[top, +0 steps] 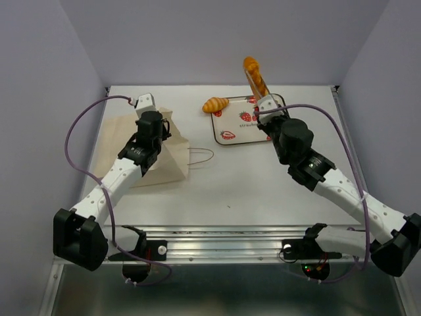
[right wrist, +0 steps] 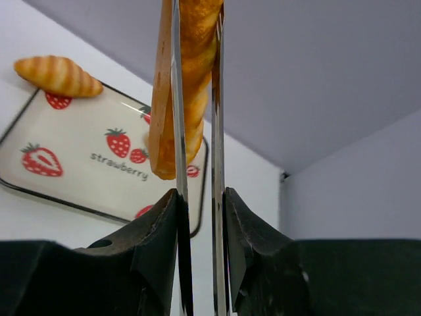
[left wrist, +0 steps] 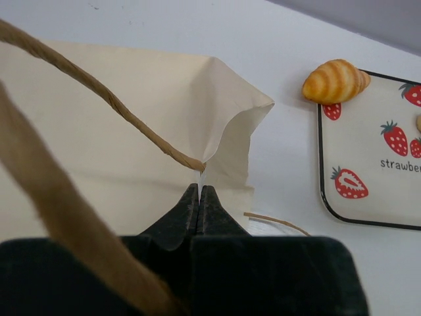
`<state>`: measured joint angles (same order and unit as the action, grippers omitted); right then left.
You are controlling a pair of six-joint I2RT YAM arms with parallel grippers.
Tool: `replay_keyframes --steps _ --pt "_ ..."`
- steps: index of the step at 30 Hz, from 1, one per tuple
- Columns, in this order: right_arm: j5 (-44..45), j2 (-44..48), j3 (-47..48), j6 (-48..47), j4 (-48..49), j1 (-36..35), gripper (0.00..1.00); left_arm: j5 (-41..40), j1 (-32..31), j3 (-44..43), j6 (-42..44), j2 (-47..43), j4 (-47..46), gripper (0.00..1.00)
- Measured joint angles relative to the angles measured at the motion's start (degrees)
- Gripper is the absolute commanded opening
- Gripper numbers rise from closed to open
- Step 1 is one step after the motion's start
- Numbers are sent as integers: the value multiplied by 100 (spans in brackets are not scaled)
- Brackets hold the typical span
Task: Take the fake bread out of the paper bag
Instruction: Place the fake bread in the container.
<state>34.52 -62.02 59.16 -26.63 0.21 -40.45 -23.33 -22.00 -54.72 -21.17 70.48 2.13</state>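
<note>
My left gripper (left wrist: 199, 191) is shut on the top edge of the tan paper bag (left wrist: 99, 118), which lies slumped on the table's left (top: 168, 161); in the top view the gripper (top: 156, 131) is over the bag. My right gripper (right wrist: 200, 194) is shut on metal tongs (right wrist: 216, 99), and these clamp the braided loaf (right wrist: 194, 79). The loaf (top: 255, 76) is held upright above the far edge of the strawberry tray (top: 240, 135). One croissant (top: 215, 104) lies on the tray's far left corner and shows in the left wrist view (left wrist: 335, 81). The second croissant is barely in view.
A string handle (top: 200, 157) lies on the table right of the bag, and another string handle (left wrist: 99, 95) crosses close to the left wrist camera. Grey walls enclose the table on three sides. The tray (right wrist: 79, 164) sits at the back, right of centre.
</note>
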Motion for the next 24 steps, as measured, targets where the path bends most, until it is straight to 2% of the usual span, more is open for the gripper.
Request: replay_keyframes --steps 2,5,8,15,24 --pt "-188 -232 9 -1309 229 2 1 83 7 2 -31 -101 2 0" --pt "-142 -887 208 -2782 616 74 1 116 7 13 -74 -190 0 0" --pt "-107 -1720 295 -3906 857 267 1 127 7 61 -116 -221 7 0" --pt "-2 -2605 -155 -5414 1519 404 1 20 26 63 -122 -136 114 0" --pt "-68 -3504 -190 -5871 2013 404 1 -98 33 63 -120 -50 205 0"
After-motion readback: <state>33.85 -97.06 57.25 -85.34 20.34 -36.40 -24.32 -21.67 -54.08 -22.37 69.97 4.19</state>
